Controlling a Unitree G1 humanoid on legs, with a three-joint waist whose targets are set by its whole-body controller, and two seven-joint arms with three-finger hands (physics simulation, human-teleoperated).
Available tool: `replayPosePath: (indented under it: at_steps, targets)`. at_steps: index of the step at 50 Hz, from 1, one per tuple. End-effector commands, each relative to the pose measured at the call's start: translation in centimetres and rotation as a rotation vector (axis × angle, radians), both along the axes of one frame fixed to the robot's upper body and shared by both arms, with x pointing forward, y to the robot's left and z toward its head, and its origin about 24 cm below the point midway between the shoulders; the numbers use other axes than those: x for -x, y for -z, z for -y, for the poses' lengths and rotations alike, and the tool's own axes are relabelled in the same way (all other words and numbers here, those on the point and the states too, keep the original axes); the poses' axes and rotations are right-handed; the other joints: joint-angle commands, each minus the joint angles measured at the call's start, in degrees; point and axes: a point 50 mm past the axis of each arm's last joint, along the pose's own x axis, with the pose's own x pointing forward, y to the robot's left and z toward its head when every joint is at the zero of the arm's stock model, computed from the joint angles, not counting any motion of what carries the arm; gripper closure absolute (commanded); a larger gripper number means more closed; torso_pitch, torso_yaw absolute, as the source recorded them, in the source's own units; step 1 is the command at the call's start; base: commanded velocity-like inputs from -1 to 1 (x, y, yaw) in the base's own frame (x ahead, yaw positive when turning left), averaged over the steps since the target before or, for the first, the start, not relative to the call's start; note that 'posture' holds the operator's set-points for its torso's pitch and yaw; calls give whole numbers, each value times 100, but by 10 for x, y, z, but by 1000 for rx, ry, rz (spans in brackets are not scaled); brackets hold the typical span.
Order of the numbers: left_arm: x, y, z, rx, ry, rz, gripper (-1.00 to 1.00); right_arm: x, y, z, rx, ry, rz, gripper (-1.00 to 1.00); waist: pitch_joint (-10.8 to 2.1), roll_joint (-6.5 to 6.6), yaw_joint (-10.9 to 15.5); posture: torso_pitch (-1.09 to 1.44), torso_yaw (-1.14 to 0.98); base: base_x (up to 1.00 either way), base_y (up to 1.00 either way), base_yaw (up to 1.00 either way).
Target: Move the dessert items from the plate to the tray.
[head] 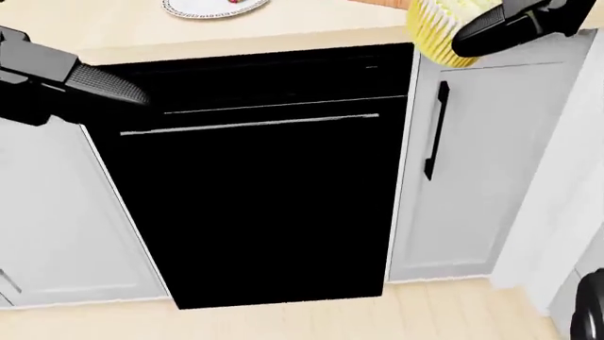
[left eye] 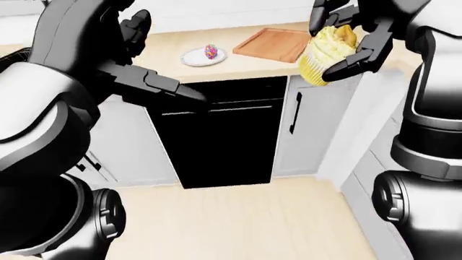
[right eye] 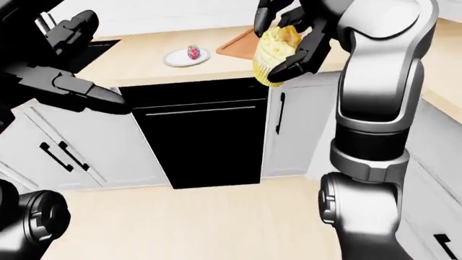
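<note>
Nearest the cameras, the robot's own dark arms framed the scene, above a pale wooden floor [left eye: 238,222]. The right robot hand [left eye: 346,38] was raised at the upper right of the left-eye view with its three fingers [left eye: 361,57] curled round a yellow cupcake [left eye: 323,54], gripping it by its ribbed paper case and frosted top; the cupcake was tilted and held in the air, level with the near edge of the worktop [right eye: 144,62] and clear of it. The left robot hand [left eye: 155,86] reached in from the left, holding nothing, its fingers stretched out nearly straight and pointing right across the top of a black dishwasher [head: 264,191]. That dishwasher sat under the worktop with a thin silver handle [head: 250,125] across its door, a white cabinet door [head: 472,170] with a black vertical handle [head: 436,131] just to its right, and more white cabinets [right eye: 79,146] to its left. Farther off, on the light worktop, a small white plate [left eye: 203,56] carried one dessert with multicoloured sprinkles [left eye: 210,51]. To the right of the plate and a little farther away lay a brown wooden tray [left eye: 273,43], with the held cupcake overlapping its right end in the view. Whether anything lay on the tray's hidden part could not be told.
</note>
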Motion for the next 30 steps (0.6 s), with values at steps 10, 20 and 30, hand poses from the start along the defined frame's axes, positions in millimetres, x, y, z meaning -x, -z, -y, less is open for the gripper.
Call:
replayPosePath:
  at_steps: [10, 20, 30]
  targets:
    - [3, -8, 1, -1, 0, 34, -100, 7, -17, 5, -19, 24, 72, 100, -234, 10, -507, 0, 0, 1, -19, 0]
    - [2, -11, -1, -4, -7, 36, -100, 8, -17, 3, 19, 17, 71, 100, -232, 626, 92, 0, 0, 86, -1, 0]
    - [0, -11, -3, -3, -16, 33, -100, 7, -14, 2, 38, 13, 75, 100, -431, -638, -333, 0, 0, 100, 3, 0]
